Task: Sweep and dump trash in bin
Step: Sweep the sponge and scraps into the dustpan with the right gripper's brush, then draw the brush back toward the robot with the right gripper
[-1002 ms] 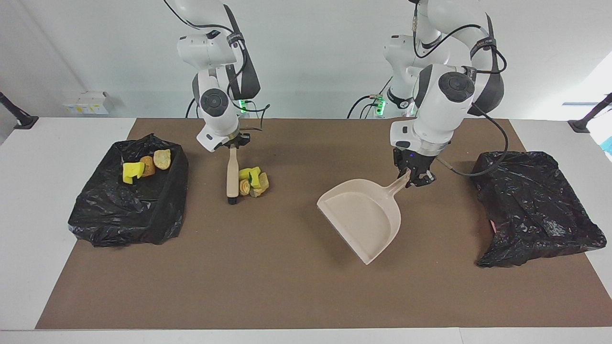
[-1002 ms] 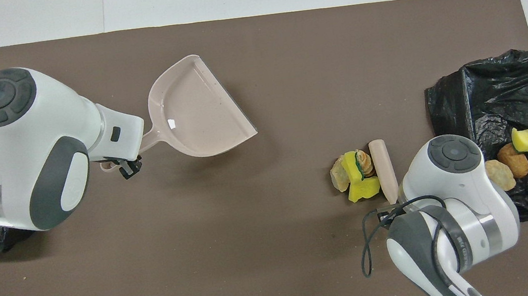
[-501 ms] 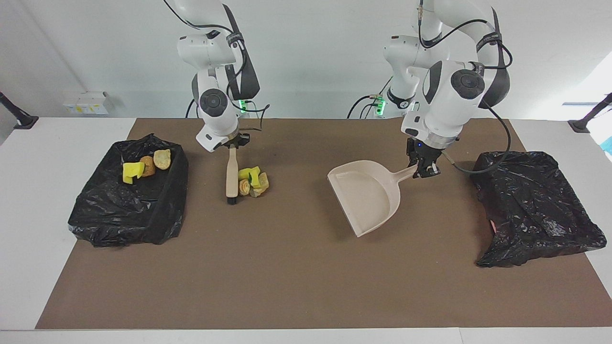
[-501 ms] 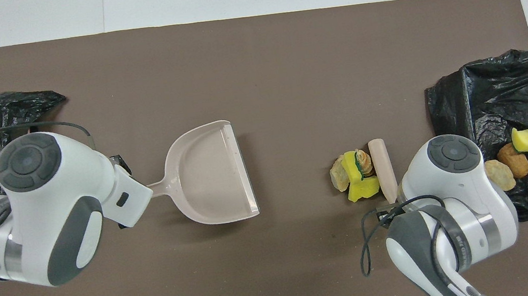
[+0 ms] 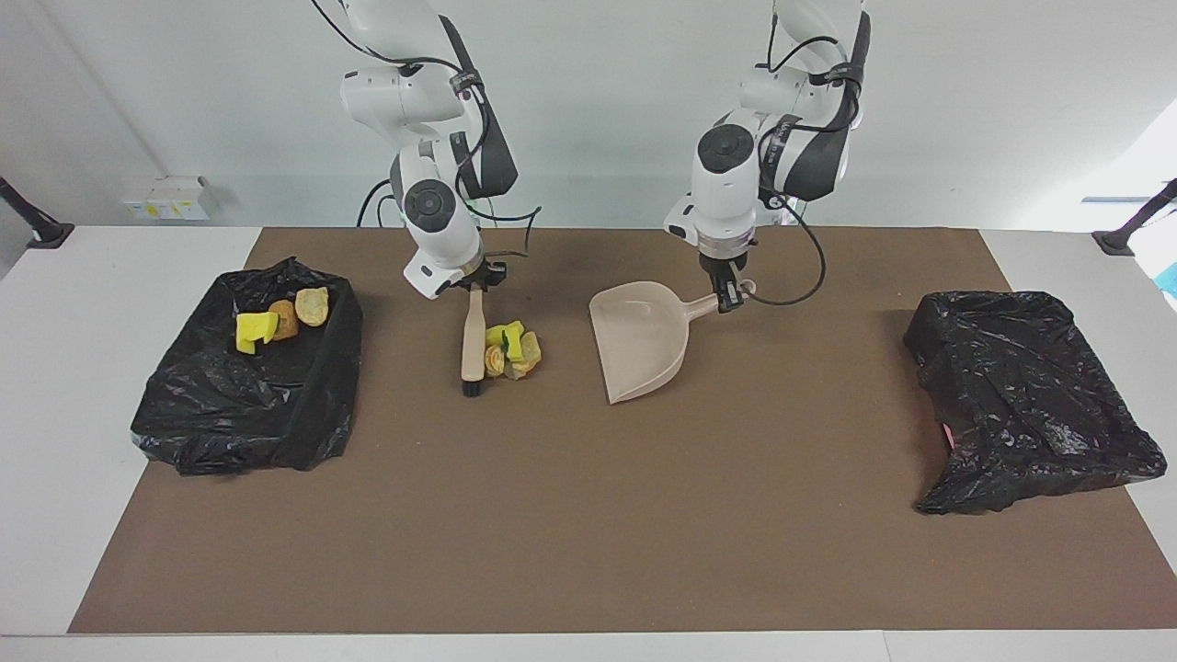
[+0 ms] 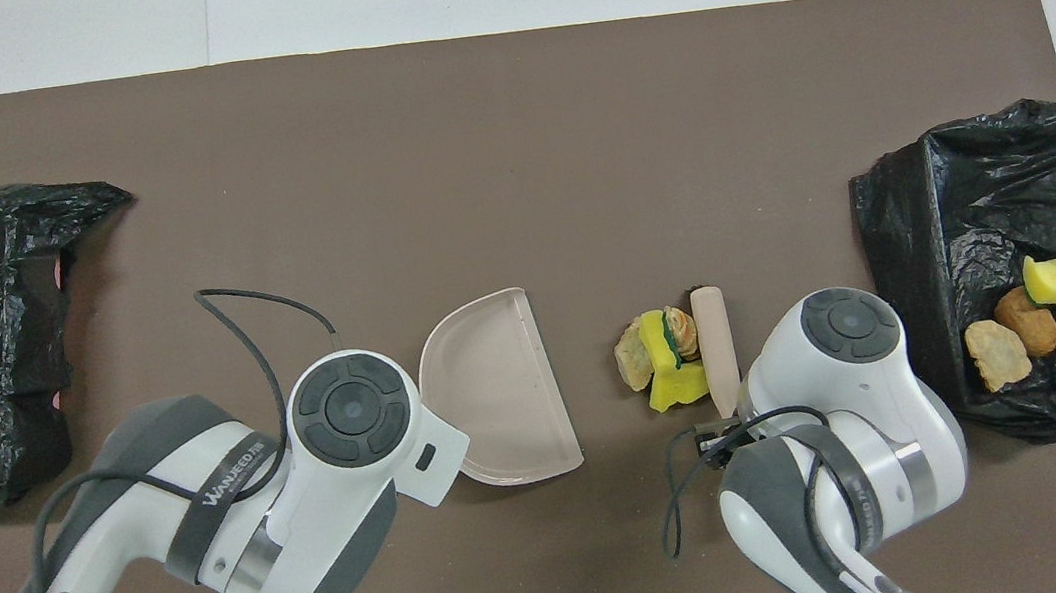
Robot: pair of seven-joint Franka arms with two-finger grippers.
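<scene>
Dustpan [image 5: 644, 340] moved beside trash [image 5: 513, 350], seemingly lowered.

smooth plastic dustpan [image 5: 641, 340], crinkled glossy bin liners [image 5: 1021, 395], matt mat [image 5: 588, 515].

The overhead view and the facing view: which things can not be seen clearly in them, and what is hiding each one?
- Overhead view: the left arm's body covers the dustpan handle and the left gripper.
- Overhead view: the right arm covers the right gripper and the top of the brush.
- Facing view: the brush's bristles are too small to read.
- Facing view: the folded liner hides the inside of the black bin at the left arm's end.
</scene>
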